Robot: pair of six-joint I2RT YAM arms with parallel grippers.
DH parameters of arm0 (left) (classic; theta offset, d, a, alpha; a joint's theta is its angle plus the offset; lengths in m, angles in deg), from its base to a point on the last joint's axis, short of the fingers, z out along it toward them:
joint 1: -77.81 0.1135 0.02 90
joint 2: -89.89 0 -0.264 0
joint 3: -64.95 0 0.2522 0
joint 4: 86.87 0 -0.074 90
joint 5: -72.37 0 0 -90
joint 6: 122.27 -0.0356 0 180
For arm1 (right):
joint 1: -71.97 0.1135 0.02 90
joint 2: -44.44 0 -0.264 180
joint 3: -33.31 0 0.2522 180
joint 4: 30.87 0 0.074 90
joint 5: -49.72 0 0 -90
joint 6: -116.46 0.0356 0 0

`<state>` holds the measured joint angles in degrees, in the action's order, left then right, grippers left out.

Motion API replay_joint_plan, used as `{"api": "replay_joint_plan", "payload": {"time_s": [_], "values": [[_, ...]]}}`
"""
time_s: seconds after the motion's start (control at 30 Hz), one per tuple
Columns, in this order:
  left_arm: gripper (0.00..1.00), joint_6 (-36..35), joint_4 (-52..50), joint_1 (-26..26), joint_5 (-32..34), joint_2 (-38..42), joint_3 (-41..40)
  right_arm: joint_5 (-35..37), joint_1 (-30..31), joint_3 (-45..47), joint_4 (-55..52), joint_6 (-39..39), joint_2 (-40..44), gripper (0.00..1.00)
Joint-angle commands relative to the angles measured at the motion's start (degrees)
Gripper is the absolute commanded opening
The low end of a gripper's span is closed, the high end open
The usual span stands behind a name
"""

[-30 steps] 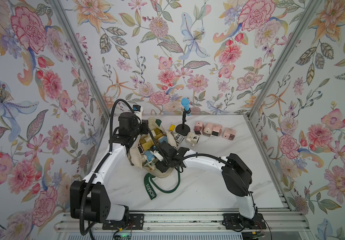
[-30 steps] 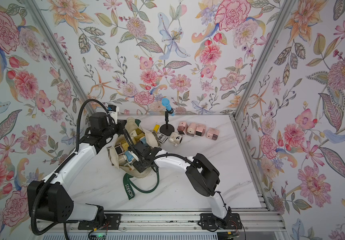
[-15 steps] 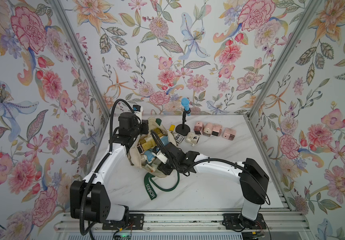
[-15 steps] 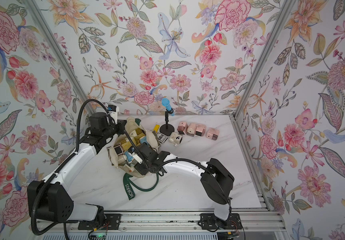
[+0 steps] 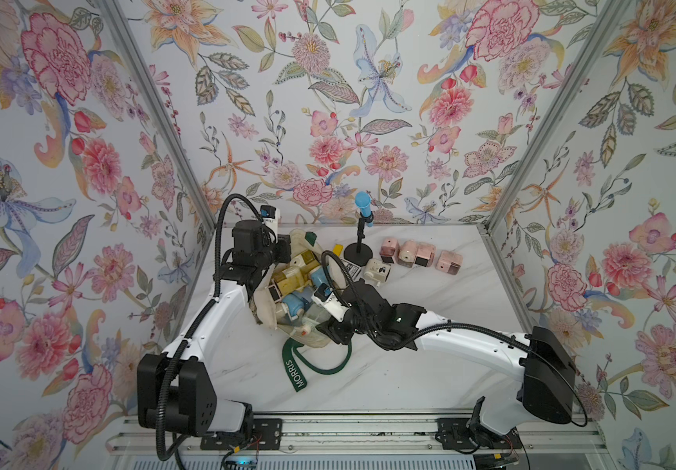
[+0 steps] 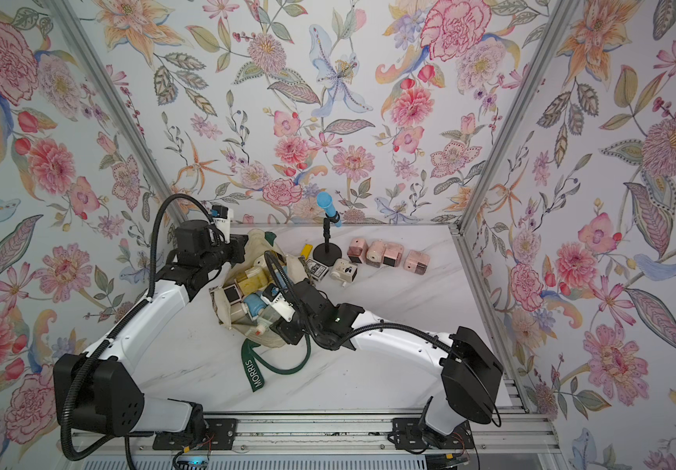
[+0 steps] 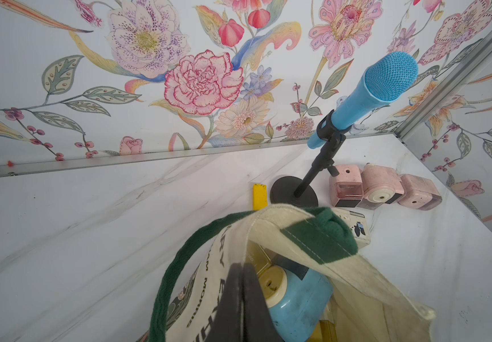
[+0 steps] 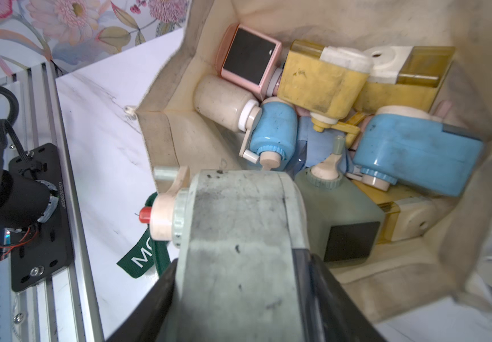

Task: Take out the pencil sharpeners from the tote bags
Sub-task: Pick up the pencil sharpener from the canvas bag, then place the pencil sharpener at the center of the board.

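The cream tote bag (image 5: 264,311) (image 6: 222,309) lies open on the marble table with its green MORRIS strap (image 5: 298,372) toward the front. My left gripper (image 7: 243,296) (image 5: 283,250) is shut on the bag's far rim cloth and holds it up. My right gripper (image 8: 240,296) (image 5: 330,327) is shut on a sage green pencil sharpener (image 8: 239,234) with a cream crank, at the bag's near rim. Blue (image 8: 416,157), yellow (image 8: 319,80), pink (image 8: 249,56) and another sage (image 8: 339,213) sharpener lie inside. Several pink sharpeners (image 5: 409,253) (image 7: 381,185) and a cream one (image 5: 376,270) stand on the table at the back right.
A blue microphone (image 5: 363,206) (image 7: 381,86) on a black stand (image 5: 357,254) rises just behind the bag. A flat yellow bar (image 7: 260,195) and a small dark printed box (image 6: 318,270) lie beside the stand's base. Floral walls close in three sides; a metal rail (image 5: 352,423) runs along the front.
My right arm has risen, carrying the sage sharpener from deeper in the bag to its near rim; its elbow swung right. The left arm has held still.
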<state>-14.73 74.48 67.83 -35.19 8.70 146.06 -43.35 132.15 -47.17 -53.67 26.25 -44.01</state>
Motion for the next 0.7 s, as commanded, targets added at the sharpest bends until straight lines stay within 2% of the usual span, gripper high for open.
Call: {"api": "replay_joint_plan", "payload": {"time_s": [0.0,0.23,0.37,0.57,0.67], "values": [[0.0,-0.2,3.0,0.0,0.2,2.2,0.3,0.1,-2.4,2.4,6.6,0.5,5.4,0.38],[0.0,-0.2,3.1,0.0,0.1,2.3,0.2,0.4,-10.2,10.6,14.2,6.4,15.1,0.37],[0.0,-0.1,3.1,-0.1,0.1,2.4,0.2,3.9,-16.3,14.1,16.0,10.3,19.5,0.37],[0.0,-0.1,3.2,0.0,0.0,2.5,0.2,3.1,-31.7,20.1,20.6,20.3,21.3,0.36],[0.0,-0.1,3.1,0.0,0.0,2.5,0.1,6.6,-37.5,21.0,19.4,23.4,20.4,0.36]]}}
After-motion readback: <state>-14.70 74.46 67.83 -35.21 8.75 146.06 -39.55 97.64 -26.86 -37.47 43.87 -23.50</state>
